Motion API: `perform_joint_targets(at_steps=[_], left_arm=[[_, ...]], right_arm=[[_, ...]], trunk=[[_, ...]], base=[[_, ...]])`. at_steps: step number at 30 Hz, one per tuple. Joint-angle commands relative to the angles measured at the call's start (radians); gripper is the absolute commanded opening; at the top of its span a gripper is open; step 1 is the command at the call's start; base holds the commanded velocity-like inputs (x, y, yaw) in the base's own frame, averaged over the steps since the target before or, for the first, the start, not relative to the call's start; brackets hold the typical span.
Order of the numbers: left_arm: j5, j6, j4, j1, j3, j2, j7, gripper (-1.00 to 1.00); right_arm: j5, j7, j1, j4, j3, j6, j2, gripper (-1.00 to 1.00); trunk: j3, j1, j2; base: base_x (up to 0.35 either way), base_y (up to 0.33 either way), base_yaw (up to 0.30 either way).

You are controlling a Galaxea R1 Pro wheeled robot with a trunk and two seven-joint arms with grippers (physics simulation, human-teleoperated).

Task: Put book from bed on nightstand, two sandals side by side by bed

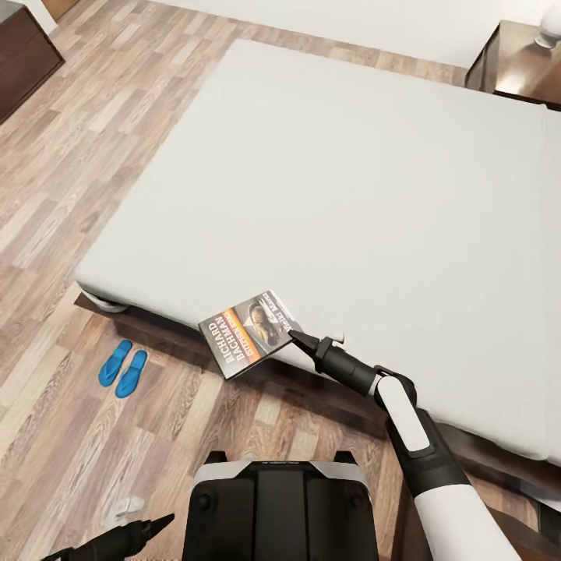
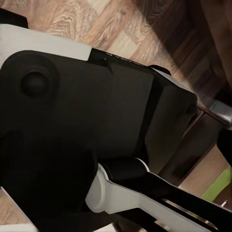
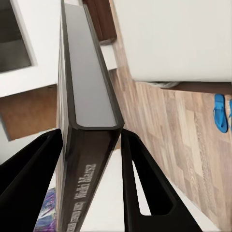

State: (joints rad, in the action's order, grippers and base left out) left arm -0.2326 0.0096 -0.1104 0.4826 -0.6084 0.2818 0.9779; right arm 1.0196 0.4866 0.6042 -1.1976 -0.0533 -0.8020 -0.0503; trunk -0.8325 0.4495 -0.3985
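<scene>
While the thick dark hardcover with white "RICHARD BACHMAN" lettering hangs past the near edge of the big pale grey mattress, the right gripper pinches it between both black fingers. Off the mattress's near corner, two bright blue flat sandals already lie side by side on the wood-plank floor. Book-moving seems under way; next it must travel to the glossy dark nightstand beyond the mattress's far corner, while the left gripper hangs low, its fingers' spread impossible to tell.

Right arm extended, fingers clamped; left arm low.
</scene>
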Motion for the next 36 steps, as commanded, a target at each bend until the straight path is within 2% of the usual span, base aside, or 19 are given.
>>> perform_joint_targets(at_steps=[1,36], left_arm=[[-0.01,0.001,0.0,0.001,-0.009,0.0,0.003,1.0],[-0.01,0.001,0.0,0.001,-0.008,-0.004,0.002,1.0]], right_arm=[[0.007,0.002,0.0,0.0,0.001,-0.006,0.0,-1.0],[0.006,0.002,0.0,0.0,-0.001,-0.005,-0.005,-1.0]], trunk=[[-0.001,0.001,-0.001],[-0.001,0.001,-0.001]], base=[[0.0,0.0,0.294],[0.0,0.0,0.294]])
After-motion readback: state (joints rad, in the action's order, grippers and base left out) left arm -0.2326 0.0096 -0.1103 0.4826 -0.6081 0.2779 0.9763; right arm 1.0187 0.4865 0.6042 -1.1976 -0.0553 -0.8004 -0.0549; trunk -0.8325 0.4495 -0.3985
